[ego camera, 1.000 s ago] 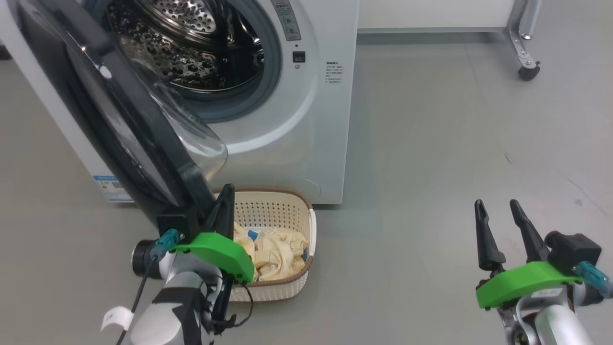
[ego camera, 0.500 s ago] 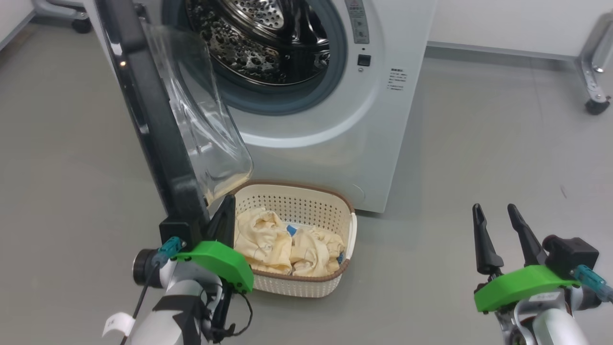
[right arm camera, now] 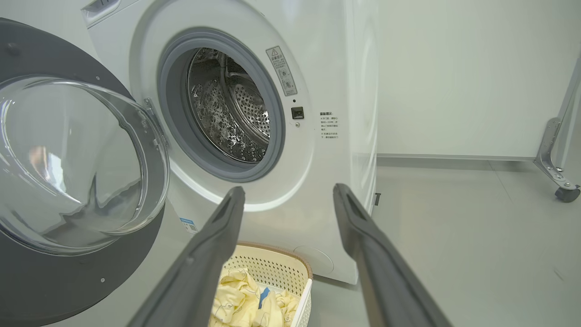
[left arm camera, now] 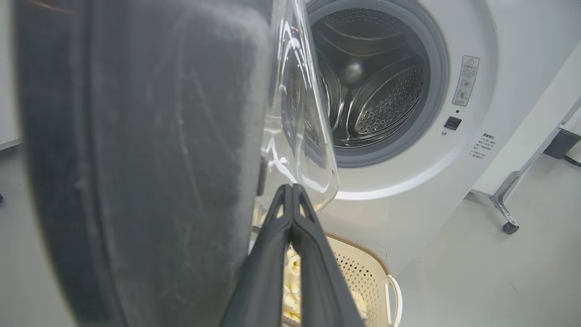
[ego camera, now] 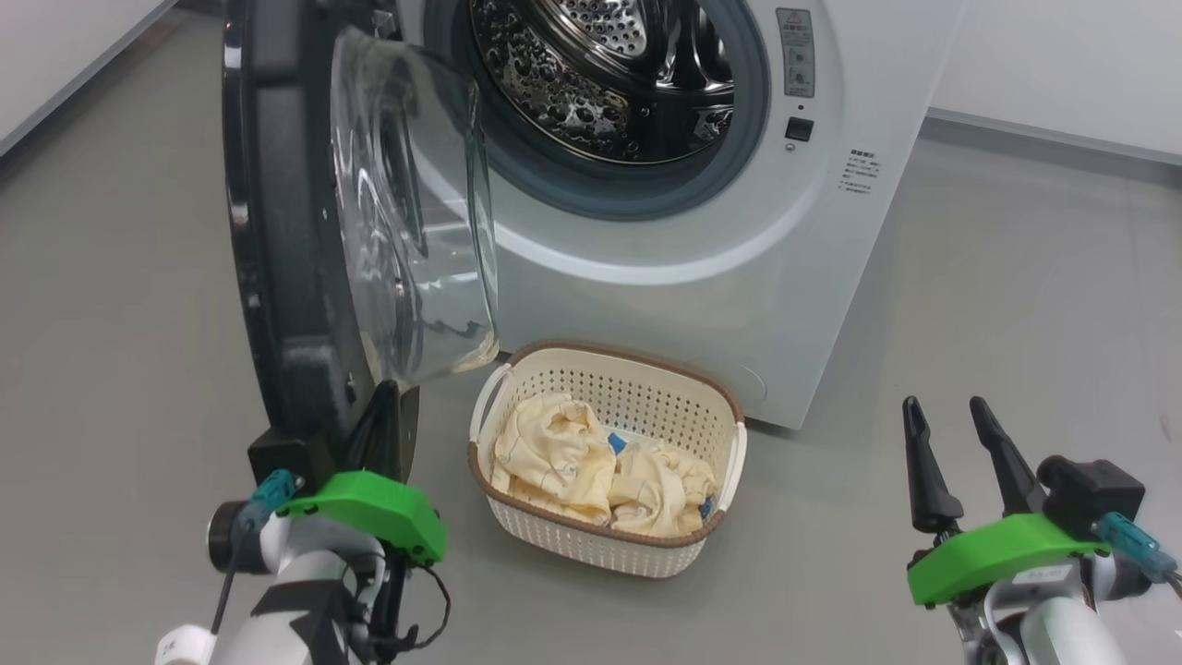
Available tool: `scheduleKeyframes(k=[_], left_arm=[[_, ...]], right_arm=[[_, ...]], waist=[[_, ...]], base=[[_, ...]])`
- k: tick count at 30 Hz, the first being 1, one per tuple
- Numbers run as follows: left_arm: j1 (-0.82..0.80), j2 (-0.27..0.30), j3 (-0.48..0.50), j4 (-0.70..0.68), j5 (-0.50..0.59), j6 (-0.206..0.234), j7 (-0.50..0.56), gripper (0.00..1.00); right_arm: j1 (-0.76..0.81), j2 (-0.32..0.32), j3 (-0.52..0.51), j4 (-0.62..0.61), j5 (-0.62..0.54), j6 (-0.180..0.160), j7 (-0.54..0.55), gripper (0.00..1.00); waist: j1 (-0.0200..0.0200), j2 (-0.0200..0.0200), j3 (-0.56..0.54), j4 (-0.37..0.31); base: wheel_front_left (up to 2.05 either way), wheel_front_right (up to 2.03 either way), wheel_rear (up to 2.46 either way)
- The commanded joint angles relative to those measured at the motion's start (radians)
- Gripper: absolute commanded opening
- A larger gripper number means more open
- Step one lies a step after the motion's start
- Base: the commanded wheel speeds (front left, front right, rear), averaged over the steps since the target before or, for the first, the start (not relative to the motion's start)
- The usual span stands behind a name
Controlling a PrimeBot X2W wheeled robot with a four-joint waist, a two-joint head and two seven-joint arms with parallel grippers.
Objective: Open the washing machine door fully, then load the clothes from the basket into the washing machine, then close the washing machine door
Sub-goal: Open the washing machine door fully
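Observation:
The white washing machine (ego camera: 739, 277) stands at the top of the head view, its steel drum (ego camera: 609, 74) exposed. The door (ego camera: 277, 231) hangs open on the left, black rim nearly edge-on, glass bowl (ego camera: 406, 212) bulging toward the drum. My left gripper (ego camera: 383, 406) is shut with nothing between its fingers and rests against the door's lower rim; its tips (left arm camera: 290, 187) meet beside the rim (left arm camera: 159, 159). The cream basket (ego camera: 729, 406) sits on the floor before the washer, holding pale yellow clothes (ego camera: 554, 453) and a blue piece (ego camera: 617, 443). My right gripper (ego camera: 942, 404) hangs open at the lower right, well clear of the basket (right arm camera: 272, 268).
Grey floor (ego camera: 1016, 277) spreads to the right of the washer. A metal frame leg with a caster (right arm camera: 563, 190) stands at the far right by the white wall. A pale wall edge (ego camera: 55, 74) runs at the upper left.
The head camera has swung, shifting the whole picture right. The door has opened wider from the washer front, and my left gripper has stayed at its lower rim. The right gripper stays open.

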Motion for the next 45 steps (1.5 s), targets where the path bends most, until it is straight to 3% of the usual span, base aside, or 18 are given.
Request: scheduleKeyframes(k=[1, 21, 45], left_arm=[[-0.023, 0.034, 0.051, -0.039, 0.0, 0.011, -0.007, 0.0], [0.039, 0.134, 0.22, -0.156, -0.01, 0.039, -0.007, 0.0], [-0.035, 0.256, 0.438, -0.231, -0.087, 0.076, -0.007, 0.0]], right_arm=[[-0.027, -0.003, 0.021, -0.026, 0.003, 0.0, -0.011, 1.0], [-0.03, -0.025, 0.032, -0.026, -0.008, 0.0, -0.011, 1.0], [-0.135, -0.161, 0.022, -0.065, -0.027, 0.0, -0.011, 1.0]], waist=[[0.0, 0.0, 0.002, 0.01], [0.0, 0.0, 0.057, 0.047], [0.0, 0.0, 0.316, 0.027]], base=[[0.0, 0.0, 0.0], [0.0, 0.0, 0.0], [0.0, 0.0, 0.0]])
